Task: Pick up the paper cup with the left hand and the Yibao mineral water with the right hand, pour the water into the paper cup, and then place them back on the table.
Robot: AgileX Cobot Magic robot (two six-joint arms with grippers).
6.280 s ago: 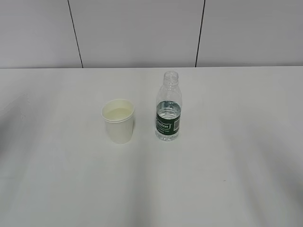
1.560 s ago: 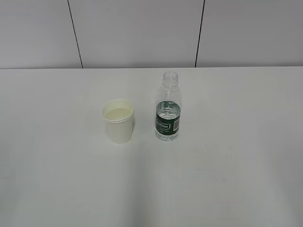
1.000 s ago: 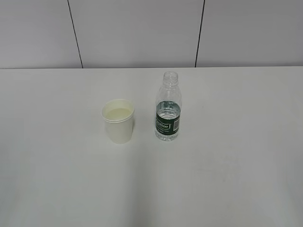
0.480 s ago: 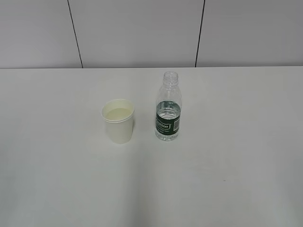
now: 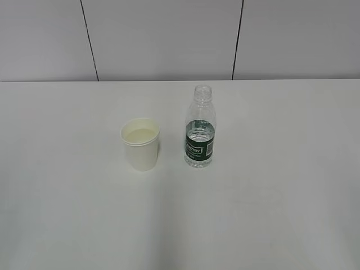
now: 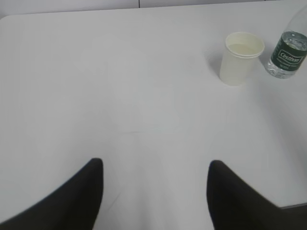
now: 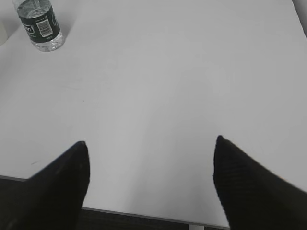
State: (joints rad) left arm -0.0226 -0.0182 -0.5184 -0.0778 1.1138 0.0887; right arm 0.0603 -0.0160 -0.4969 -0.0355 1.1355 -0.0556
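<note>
Standing well beyond both spread hands: paper cup (image 6: 242,57) | bottle (image 7: 40,24), seemingly part-full

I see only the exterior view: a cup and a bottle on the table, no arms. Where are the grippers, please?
Observer: The left gripper is open over bare table, with the paper cup far ahead to its right.
Operator: And the right one?
Observer: The right gripper is open too, near the table's front edge; the bottle stands far ahead to its left.
Operator: Does either one hold something?
Observer: No. Nothing is between the fingers in either wrist view; both things stand apart from them.
</note>
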